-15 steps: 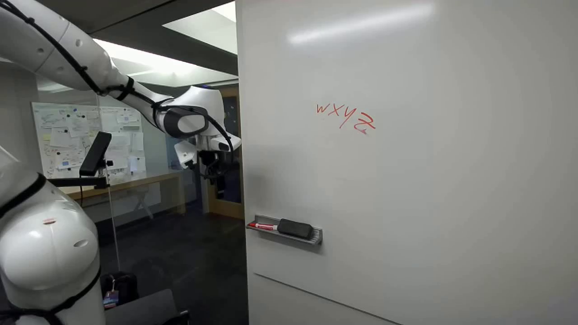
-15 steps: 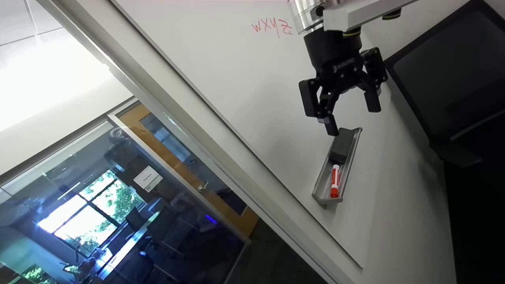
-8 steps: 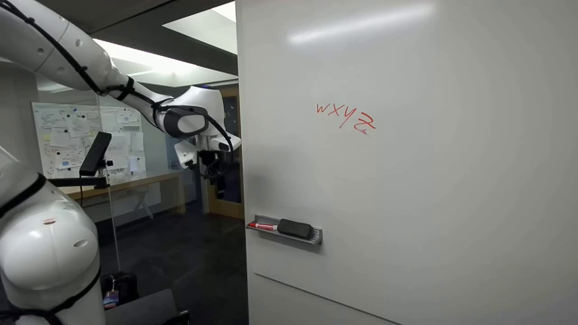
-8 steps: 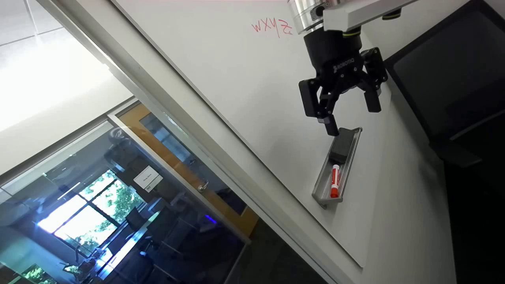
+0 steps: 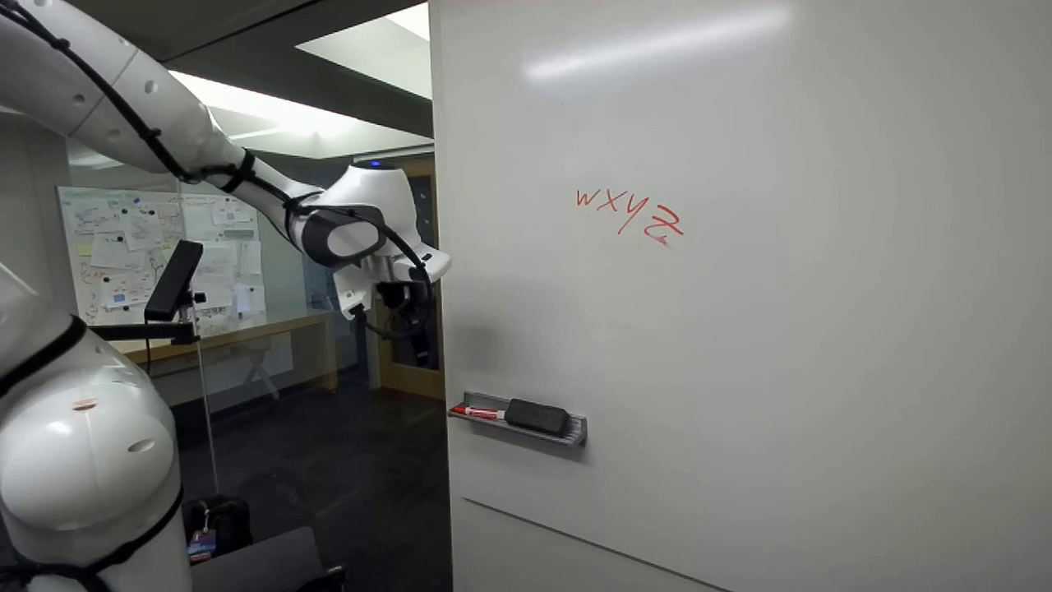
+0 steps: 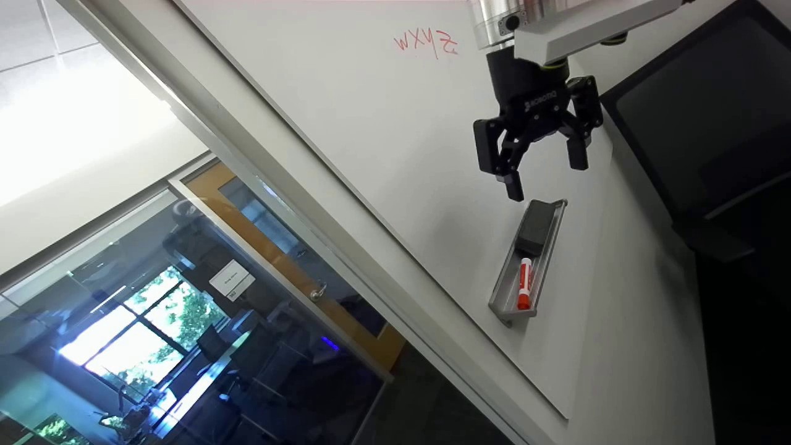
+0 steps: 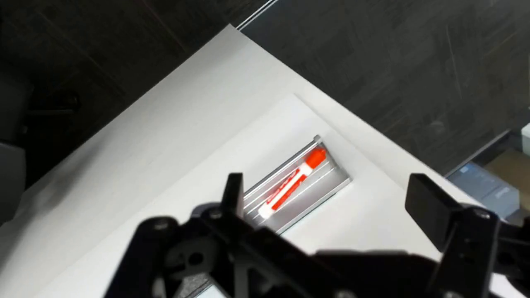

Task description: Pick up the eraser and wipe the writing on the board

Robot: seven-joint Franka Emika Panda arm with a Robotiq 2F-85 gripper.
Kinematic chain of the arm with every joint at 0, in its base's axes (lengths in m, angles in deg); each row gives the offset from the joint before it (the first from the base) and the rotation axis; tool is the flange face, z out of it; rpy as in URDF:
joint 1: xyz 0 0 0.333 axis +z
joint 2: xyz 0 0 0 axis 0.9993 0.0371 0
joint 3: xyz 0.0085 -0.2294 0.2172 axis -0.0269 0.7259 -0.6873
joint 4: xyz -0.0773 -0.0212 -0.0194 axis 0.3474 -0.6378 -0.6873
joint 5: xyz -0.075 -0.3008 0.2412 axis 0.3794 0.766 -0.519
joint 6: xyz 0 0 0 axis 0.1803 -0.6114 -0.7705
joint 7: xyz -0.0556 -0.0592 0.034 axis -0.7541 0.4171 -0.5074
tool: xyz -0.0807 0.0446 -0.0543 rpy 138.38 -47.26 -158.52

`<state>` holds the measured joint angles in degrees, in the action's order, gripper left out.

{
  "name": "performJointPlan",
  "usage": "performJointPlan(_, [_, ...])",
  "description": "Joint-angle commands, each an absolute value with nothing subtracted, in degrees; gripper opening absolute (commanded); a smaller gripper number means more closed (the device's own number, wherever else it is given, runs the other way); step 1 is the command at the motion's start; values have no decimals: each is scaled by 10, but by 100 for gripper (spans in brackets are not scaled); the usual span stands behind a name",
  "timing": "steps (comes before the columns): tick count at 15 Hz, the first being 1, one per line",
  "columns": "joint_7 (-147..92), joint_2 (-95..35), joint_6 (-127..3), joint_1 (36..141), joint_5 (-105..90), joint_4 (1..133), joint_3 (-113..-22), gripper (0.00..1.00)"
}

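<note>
Exterior views both show the tall glossy white board (image 5: 805, 362) bearing a narrow grey metal worktop (image 6: 508, 293), rimmed presumably against rolling. Above it hangs the black two-fingered tool (image 6: 546, 174), spread and empty. Red handwritten letters (image 5: 631, 215) stand unwiped; the dark rectangular eraser (image 5: 537, 417), which that spread presumably suits, lies toward the worktop's end away from the board's side edge, the red-and-white marker pen (image 7: 291, 185) opposite.
</note>
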<state>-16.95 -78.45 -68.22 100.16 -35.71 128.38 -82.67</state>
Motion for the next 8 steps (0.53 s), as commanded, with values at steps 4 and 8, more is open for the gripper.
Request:
performJointPlan(4, [-112, -705, -897, 972, -382, 1336, -809, 100])
performJointPlan(8, [-43, -650, -988, 976, -404, 1345, -807, 100])
